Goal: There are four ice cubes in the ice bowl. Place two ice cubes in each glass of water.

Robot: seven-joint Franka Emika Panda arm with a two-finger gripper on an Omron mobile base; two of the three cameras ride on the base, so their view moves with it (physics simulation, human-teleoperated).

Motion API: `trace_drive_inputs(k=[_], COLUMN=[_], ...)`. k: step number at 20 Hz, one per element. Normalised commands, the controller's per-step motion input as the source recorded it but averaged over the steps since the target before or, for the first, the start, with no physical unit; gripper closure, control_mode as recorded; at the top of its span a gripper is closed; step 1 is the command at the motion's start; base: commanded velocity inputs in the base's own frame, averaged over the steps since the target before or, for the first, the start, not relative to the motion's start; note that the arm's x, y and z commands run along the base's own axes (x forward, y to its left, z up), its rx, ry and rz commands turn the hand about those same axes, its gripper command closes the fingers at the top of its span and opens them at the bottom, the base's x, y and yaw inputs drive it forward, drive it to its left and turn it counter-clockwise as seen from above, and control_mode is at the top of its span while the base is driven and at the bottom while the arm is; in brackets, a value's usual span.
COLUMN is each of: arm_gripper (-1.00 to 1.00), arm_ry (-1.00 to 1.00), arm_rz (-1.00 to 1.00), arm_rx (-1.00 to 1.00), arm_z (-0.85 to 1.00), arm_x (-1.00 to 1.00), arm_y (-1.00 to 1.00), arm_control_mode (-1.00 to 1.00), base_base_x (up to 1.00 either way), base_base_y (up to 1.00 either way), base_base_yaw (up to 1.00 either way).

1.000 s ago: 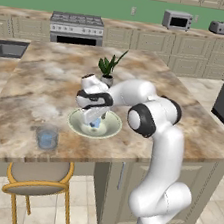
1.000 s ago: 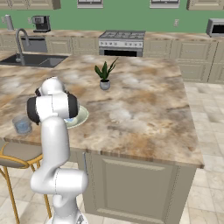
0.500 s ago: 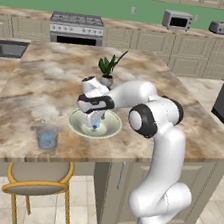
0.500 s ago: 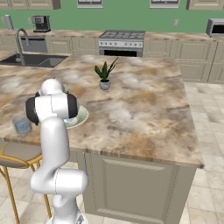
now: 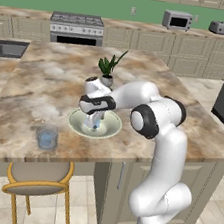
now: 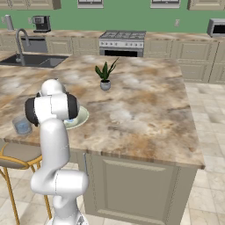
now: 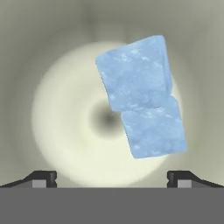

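The ice bowl (image 5: 77, 122) is a wide cream bowl on the island counter. Its rim (image 6: 81, 117) also peeks out beside the arm in the right base view. My gripper (image 5: 93, 123) reaches straight down into it, open, with nothing between its jaws. In the hand view two light-blue ice cubes (image 7: 135, 74) (image 7: 153, 129) lie touching on the bowl's floor (image 7: 65, 109), ahead and a little right of my gripper (image 7: 112, 177). One glass of water (image 5: 46, 137) stands to the bowl's left near the counter's front edge, and shows in the right base view too (image 6: 21, 125).
A small potted plant (image 5: 108, 67) stands just behind the bowl. A sink (image 5: 6, 49) is set into the counter at far left. A yellow-framed stool (image 5: 33, 181) stands below the counter's front edge, under the glass.
The hand has sunk a little lower into the bowl. The jaws have stayed open and the glass has not moved.
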Motion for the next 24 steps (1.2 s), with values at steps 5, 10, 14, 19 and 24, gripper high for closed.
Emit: trace_drive_inputs(k=[5,10,14,19,24], arm_gripper=[-1.0,-1.0,-1.0,-1.0,-1.0], arm_ry=[-0.01,-0.06,-0.09,-0.05,-0.03], arm_rz=[0.02,0.04,0.05,0.05,0.06], arm_rx=[0.05,0.01,0.0,0.0,0.0], arm_z=[-0.09,0.0,0.0,-0.01,-0.08], arm_x=[0.0,0.01,0.0,0.0,0.11], arm_y=[0.0,0.06,0.06,0.04,0.0], arm_control_mode=[-1.0,-1.0,-1.0,-1.0,-1.0], base_base_x=[0.0,0.0,0.0,0.0,0.0], base_base_y=[0.0,0.0,0.0,0.0,0.0], base_base_yaw=[0.0,0.0,0.0,0.0,0.0])
